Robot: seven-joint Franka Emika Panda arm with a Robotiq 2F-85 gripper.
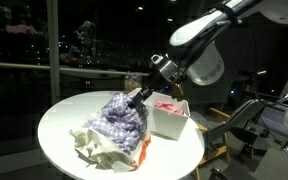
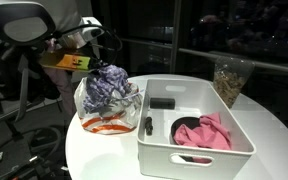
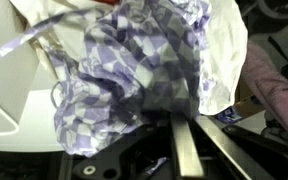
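Note:
A purple-and-white checked cloth [image 1: 122,119] lies bunched on a round white table [image 1: 59,125], on top of crumpled white and orange material [image 1: 104,150]. My gripper [image 1: 139,97] reaches down from the upper right and is shut on the top of the cloth [image 2: 106,82]. In the wrist view the cloth [image 3: 144,70] fills the middle, and its fabric is pinched between the closed fingers [image 3: 179,135]. Just beside it stands a white plastic bin [image 2: 239,125] holding a pink garment [image 2: 206,132] and small dark items [image 2: 162,102].
A white and orange bag [image 2: 84,100] wraps the pile's base. A clear cup of brownish contents [image 2: 229,78] stands behind the bin. The table edge [image 1: 54,165] curves near the pile. Dark windows and chairs [image 1: 249,120] surround the table.

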